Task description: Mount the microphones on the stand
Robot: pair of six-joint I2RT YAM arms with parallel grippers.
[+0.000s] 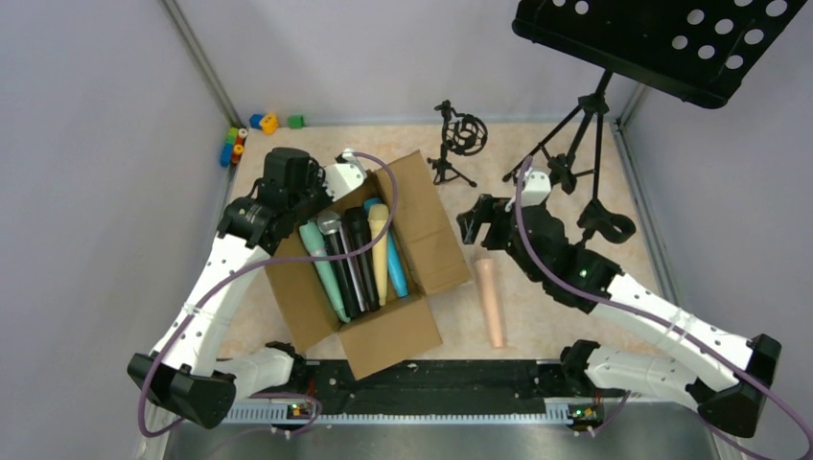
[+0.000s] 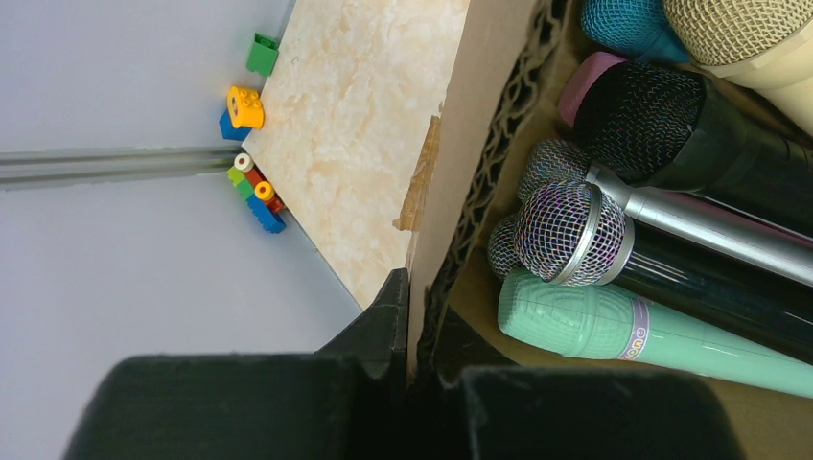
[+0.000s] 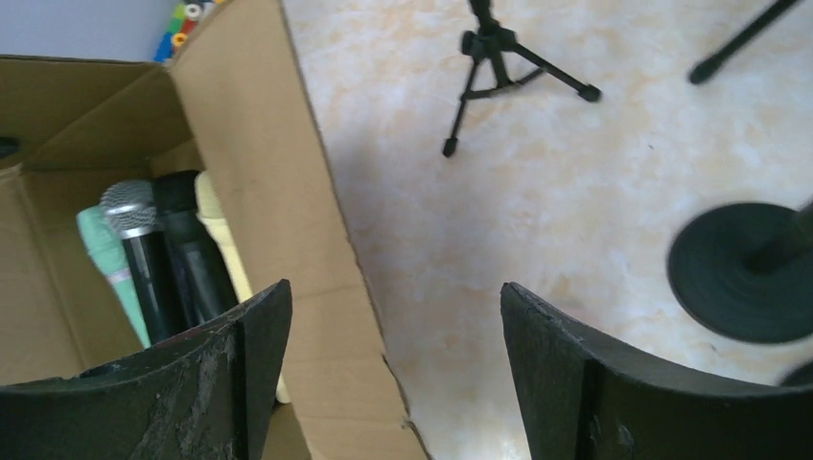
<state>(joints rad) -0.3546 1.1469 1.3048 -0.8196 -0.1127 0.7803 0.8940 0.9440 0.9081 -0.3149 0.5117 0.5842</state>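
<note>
Left gripper (image 2: 410,311) pinched the cardboard box (image 2: 476,105) wall, microphones (image 2: 568,232) just inside; right gripper (image 3: 393,321) gaped wide near the peach microphone (image 1: 491,302).

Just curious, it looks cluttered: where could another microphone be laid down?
Bare tabletop lies between the box flap, the small tripod and the round base. Crowded: inside the box of microphones, and around the music stand's legs.

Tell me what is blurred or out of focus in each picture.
Left wrist view: left fingers gripping the box wall blurred, mesh microphone head sharp. Right wrist view: right fingers dark, round stand base slightly blurred. Top external view: sharp, evenly lit.
</note>
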